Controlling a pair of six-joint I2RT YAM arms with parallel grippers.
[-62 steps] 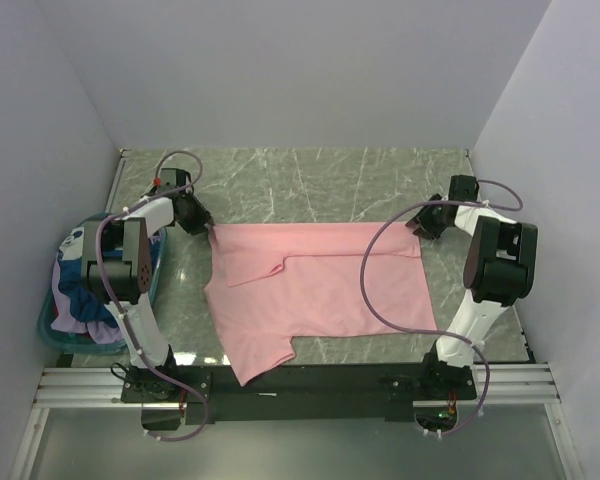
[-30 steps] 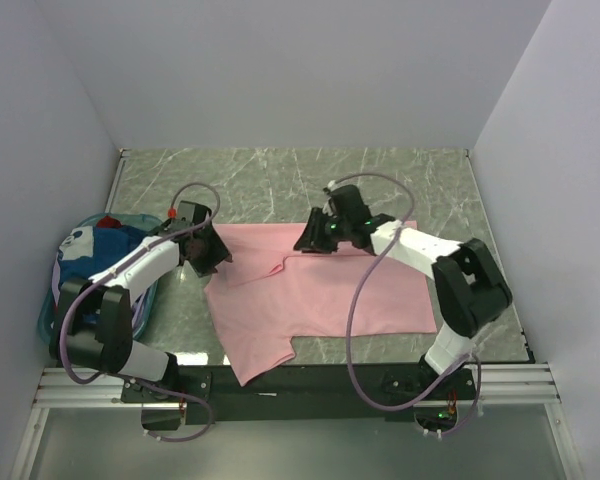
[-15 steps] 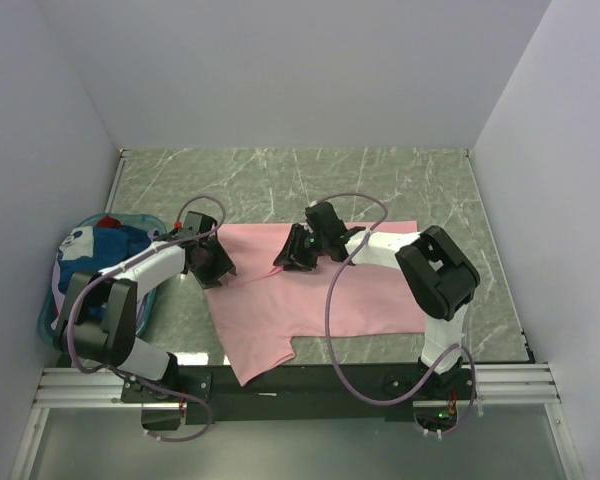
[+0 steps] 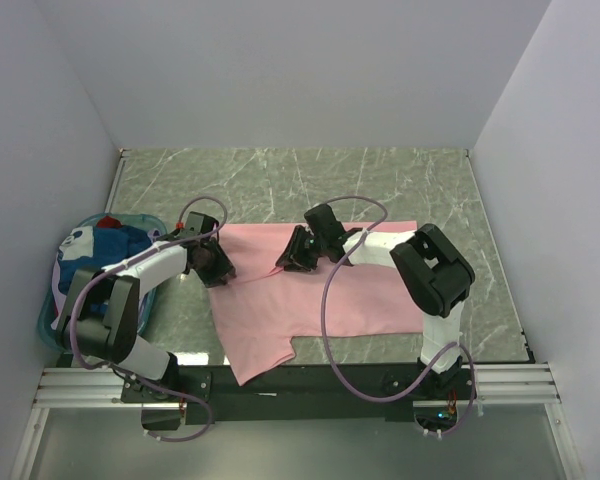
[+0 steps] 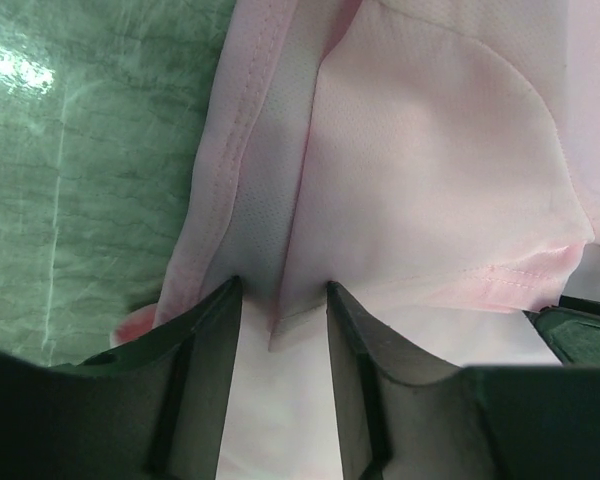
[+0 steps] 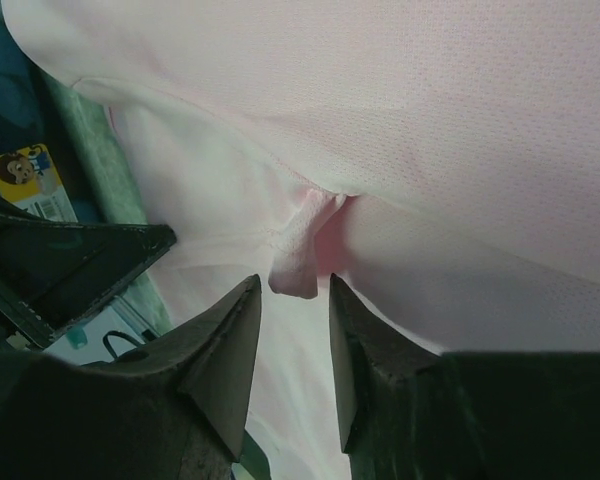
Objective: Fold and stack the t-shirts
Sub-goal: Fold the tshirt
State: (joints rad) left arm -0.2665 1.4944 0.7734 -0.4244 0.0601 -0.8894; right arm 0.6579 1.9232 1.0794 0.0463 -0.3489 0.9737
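Note:
A light pink t-shirt (image 4: pixel 350 290) lies spread flat on the green marble table (image 4: pixel 380 185), one sleeve folded inward. My left gripper (image 4: pixel 220 268) rests on its left sleeve. In the left wrist view, that gripper (image 5: pixel 280 288) is open, with a crease of the pink cloth (image 5: pixel 430 170) between its tips. My right gripper (image 4: pixel 283 264) sits a short way to its right on the shirt. Seen from the right wrist, it (image 6: pixel 295 283) is open, and a small bunched tip of pink cloth (image 6: pixel 302 262) lies just ahead of its tips. Other t-shirts (image 4: pixel 95 255), blue and white, are bunched in the basket.
The teal basket (image 4: pixel 46 322) stands at the table's left edge beside the left arm. White walls close in the left, back and right. A metal rail (image 4: pixel 300 385) runs along the near edge. The two grippers are close, and the left finger (image 6: pixel 70 260) shows in the right wrist view.
My right gripper has slid left across the shirt toward the left gripper. The left gripper has edged onto the sleeve and its jaws have widened a little.

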